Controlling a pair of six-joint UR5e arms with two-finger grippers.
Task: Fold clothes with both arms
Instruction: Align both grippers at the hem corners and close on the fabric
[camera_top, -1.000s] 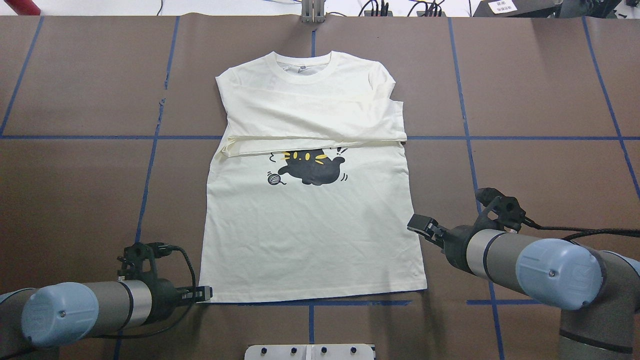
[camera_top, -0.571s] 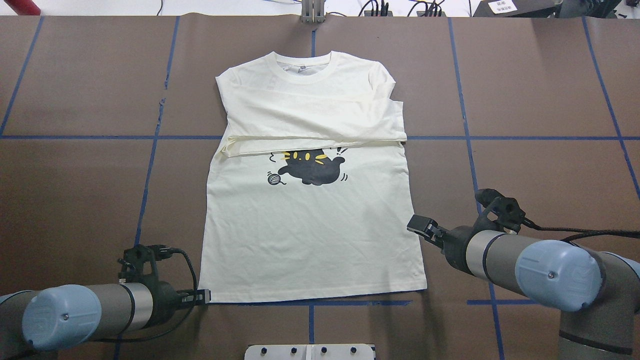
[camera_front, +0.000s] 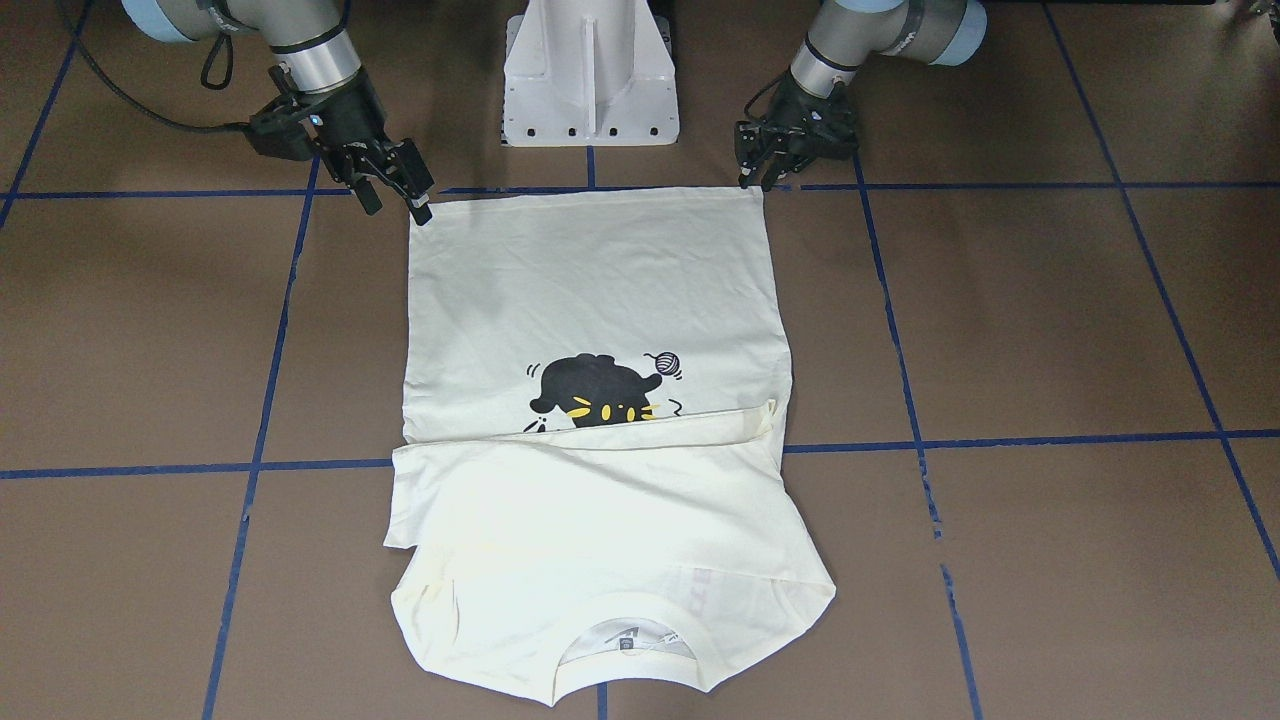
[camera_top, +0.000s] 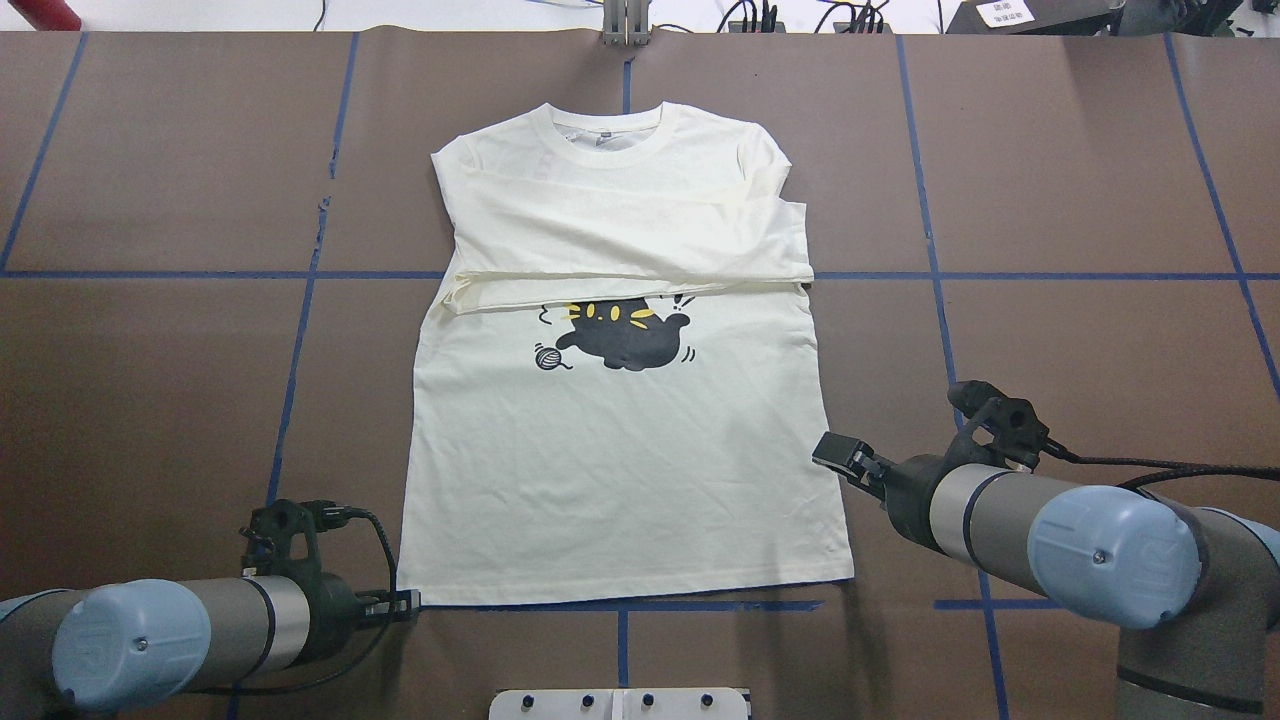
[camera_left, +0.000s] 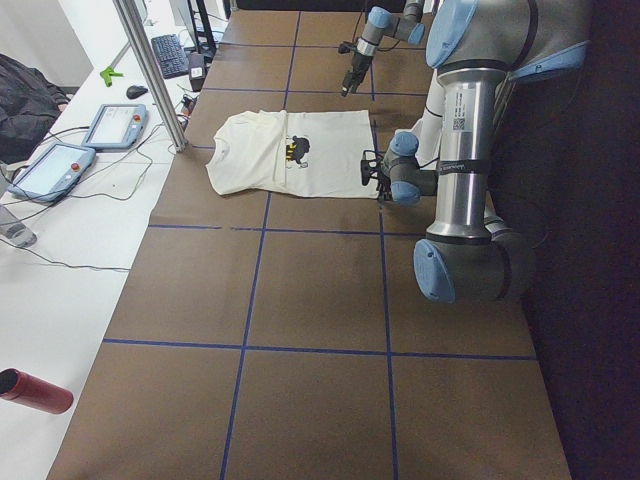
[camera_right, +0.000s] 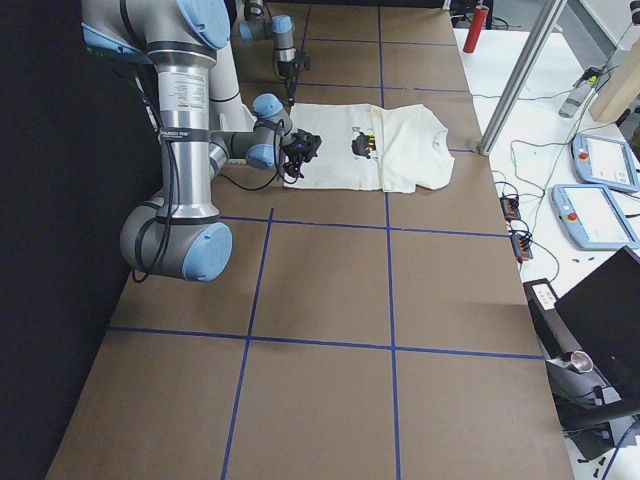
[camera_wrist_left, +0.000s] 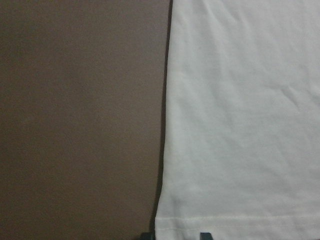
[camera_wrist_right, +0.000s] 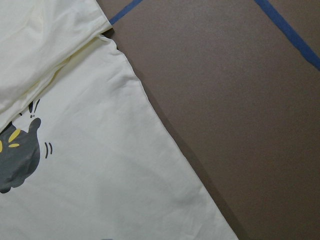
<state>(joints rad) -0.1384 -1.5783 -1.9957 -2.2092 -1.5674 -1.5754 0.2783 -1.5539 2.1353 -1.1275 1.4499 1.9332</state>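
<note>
Shirt (camera_top: 620, 470) lay flat on the table (camera_top: 150, 400), hem toward the robot.
The left gripper (camera_top: 405, 600), jaws apart, straddled one hem corner; the right gripper (camera_front: 397, 203), seemingly parted too, hung by the opposite side edge; sleeves lay folded across the chest.

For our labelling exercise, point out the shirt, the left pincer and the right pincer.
shirt (camera_front: 590, 290): front-facing view, plain body cloth.
left pincer (camera_front: 753, 182): front-facing view, between its fingertips.
right pincer (camera_front: 398, 205): front-facing view, between its fingertips.

I see a cream-white shirt (camera_top: 620, 480) with a black, yellow-marked cat print (camera_top: 625, 340) on my brown, blue-lined counter (camera_top: 150, 380).
</note>
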